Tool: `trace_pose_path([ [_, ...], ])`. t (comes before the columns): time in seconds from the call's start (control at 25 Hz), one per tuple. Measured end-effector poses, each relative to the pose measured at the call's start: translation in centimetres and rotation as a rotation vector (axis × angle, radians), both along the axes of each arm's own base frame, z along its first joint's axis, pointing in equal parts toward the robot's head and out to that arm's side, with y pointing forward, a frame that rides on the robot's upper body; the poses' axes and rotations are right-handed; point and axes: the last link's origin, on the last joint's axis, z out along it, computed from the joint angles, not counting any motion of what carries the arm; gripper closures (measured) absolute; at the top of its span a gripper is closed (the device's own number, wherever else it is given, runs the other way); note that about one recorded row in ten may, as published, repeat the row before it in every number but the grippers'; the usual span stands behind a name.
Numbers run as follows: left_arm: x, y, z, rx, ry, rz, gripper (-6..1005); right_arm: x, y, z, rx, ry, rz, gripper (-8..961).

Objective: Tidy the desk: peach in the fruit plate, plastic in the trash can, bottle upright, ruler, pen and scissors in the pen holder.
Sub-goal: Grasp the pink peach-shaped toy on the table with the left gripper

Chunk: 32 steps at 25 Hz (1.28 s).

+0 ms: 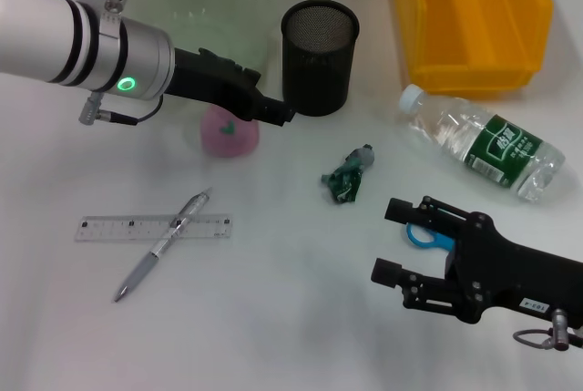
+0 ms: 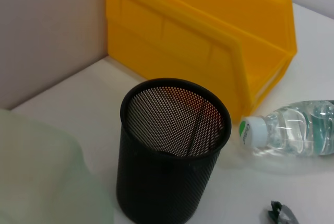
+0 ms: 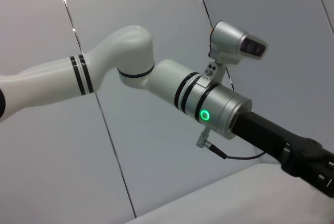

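Sideways lies the bottle (image 1: 483,143), cap toward pen holder (image 1: 319,56); right gripper (image 1: 393,243) open; left gripper (image 1: 273,113) unclear.

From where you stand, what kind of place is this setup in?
Probably a lab or test bench staged as a desk: a plain white table with a mesh pen holder, ruler and pen, a yellow storage bin, and bare grey panel walls behind.

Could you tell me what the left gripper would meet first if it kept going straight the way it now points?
Probably the black mesh pen holder: the left gripper points toward its lower side, and the left wrist view shows the holder dead ahead. Its height above the table is unclear.
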Motion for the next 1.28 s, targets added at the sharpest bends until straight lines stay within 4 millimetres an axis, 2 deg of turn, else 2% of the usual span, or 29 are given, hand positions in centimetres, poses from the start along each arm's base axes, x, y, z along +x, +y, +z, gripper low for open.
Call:
trace_pose_path([
  [0.48,-1.3,-0.2,-0.5,0.000,0.177,-0.052,221,-0.1,0.5,0.2,0.018,-0.002,0.003,130],
  [1.28,-1.1,-0.2,-2.8,0.036,0.259,-0.127,222,-0.1,0.8,0.1,0.025,-0.006,-0.004,130],
])
